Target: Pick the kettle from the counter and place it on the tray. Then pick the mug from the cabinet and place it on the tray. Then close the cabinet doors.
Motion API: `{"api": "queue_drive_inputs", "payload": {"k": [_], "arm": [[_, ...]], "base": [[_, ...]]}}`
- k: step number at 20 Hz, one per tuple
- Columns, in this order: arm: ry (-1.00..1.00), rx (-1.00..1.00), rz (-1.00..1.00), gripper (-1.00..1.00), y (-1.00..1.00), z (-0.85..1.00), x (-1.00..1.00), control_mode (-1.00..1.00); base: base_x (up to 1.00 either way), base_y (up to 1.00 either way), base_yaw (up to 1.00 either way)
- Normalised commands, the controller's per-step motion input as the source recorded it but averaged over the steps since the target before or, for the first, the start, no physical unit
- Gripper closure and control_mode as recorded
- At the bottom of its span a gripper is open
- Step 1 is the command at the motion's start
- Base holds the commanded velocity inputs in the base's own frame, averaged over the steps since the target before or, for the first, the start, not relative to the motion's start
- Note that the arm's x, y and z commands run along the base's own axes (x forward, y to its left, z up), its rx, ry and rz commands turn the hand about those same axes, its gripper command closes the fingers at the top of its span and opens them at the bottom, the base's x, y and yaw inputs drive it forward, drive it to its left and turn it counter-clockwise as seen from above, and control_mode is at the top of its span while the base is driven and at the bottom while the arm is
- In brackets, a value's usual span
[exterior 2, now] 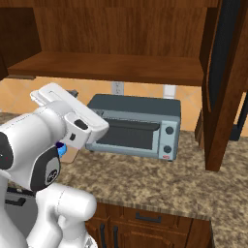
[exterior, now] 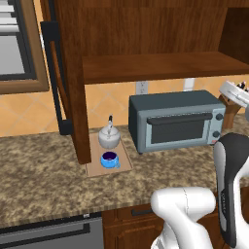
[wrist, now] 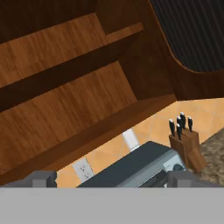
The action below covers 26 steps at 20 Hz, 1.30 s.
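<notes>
- At the far left of the left base view we see one of the cabinet doors (exterior: 68, 73) swung open, with its dark bar handle (exterior: 54, 78) on the outer face.
- Just right of that door's lower end, the tray (exterior: 124, 163) lies on the desk (exterior: 44, 170).
- On the tray we find the kettle (exterior: 109, 137) at the back and the mug (exterior: 110, 159) in front of it, close together.
- Above them the cabinet (exterior: 146, 29) stands open, its shelf (exterior: 160, 65) bare where we can see it.
- Right of the tray sits a grey toaster oven (exterior: 176, 120) against the tiled wall.
- Further right a knife block (wrist: 187, 146) stands on the desk.
- Our hand (wrist: 111, 178) is raised towards the cabinet, fingers (wrist: 43, 178) spread wide, grasping nothing.
- In the right base view the other door (exterior 2: 223, 82) also stands open.
</notes>
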Motion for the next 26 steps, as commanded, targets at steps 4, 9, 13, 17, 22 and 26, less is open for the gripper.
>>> {"api": "queue_drive_inputs", "payload": {"k": [4, 9, 13, 17, 22, 26], "arm": [[-0.26, 0.61, -0.12, -1.00, -0.70, 0.00, -0.20, -1.00], [-0.39, 0.52, 0.00, -1.00, -0.65, 0.06, -0.41, -1.00], [-0.19, 0.37, -0.26, -1.00, -0.27, 0.15, -0.63, -1.00], [0.00, 0.43, -0.47, -1.00, -0.34, 0.16, -0.40, -1.00], [-0.11, 0.33, -0.25, -1.00, -0.49, 0.09, -0.52, -1.00], [-0.30, 0.04, -0.19, -1.00, -0.50, -0.13, -0.60, -1.00]], "base": [[0.00, 0.00, 0.00], [0.00, 0.00, 0.00], [0.00, 0.00, 0.00], [0.00, 0.00, 0.00], [0.00, 0.00, 0.00], [0.00, 0.00, 0.00]]}}
